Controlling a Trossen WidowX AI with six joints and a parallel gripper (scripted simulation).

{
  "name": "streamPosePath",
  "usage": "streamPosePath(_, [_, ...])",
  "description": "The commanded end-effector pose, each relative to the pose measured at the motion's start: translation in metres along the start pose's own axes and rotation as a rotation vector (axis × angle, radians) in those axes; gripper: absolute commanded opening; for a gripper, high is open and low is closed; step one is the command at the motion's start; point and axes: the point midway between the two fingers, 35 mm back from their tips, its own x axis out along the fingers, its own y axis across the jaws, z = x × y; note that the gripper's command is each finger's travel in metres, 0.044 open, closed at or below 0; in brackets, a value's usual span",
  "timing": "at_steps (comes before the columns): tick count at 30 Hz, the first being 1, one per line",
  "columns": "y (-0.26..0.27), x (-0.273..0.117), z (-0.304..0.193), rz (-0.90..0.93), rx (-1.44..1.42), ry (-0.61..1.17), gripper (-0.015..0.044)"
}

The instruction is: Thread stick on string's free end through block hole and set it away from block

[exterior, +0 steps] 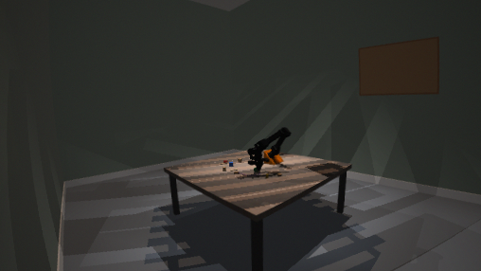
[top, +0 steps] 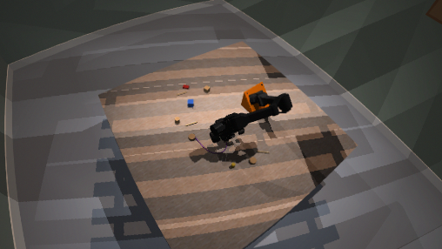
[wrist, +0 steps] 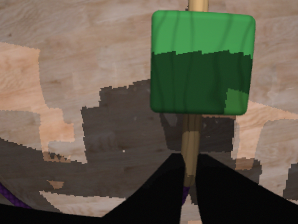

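My gripper (wrist: 188,164) is shut on the rear end of the thin wooden stick (wrist: 190,137), close to where the purple string (wrist: 185,194) (top: 210,151) joins it. The green block (wrist: 202,62) is just ahead of the fingertips. The stick enters its near side and shows again beyond its far side; the middle is hidden inside. The fingertips are close to the block with a short length of stick between. The round wooden button (top: 191,137) lies left of the arm in the top view, with the string curving from it towards the gripper. The arm hides the block there.
Loose sticks (top: 191,124) (top: 182,93) (top: 263,151) lie on the table. A blue cube (top: 190,103), a red piece (top: 185,86) and wooden pieces (top: 206,89) (top: 177,119) lie on the arm's left side. A yellow piece (top: 233,164) and a wooden disc (top: 252,161) lie below the arm.
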Motion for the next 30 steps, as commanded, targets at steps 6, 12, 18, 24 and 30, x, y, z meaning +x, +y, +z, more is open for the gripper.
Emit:
streamPosePath(6, [-0.002, 0.001, 0.014, -0.006, 0.004, 0.001, 0.0])
streamPosePath(12, [-0.002, 0.001, 0.016, -0.005, 0.004, 0.001, 0.0])
streamPosePath(18, [0.0, 0.0, 0.013, -0.001, 0.003, 0.0, 0.0121])
streamPosePath(24, [0.003, -0.039, 0.013, 0.0, 0.003, -0.005, 0.0121])
streamPosePath(30, [0.0, -0.08, 0.013, -0.001, 0.003, -0.003, 0.0121])
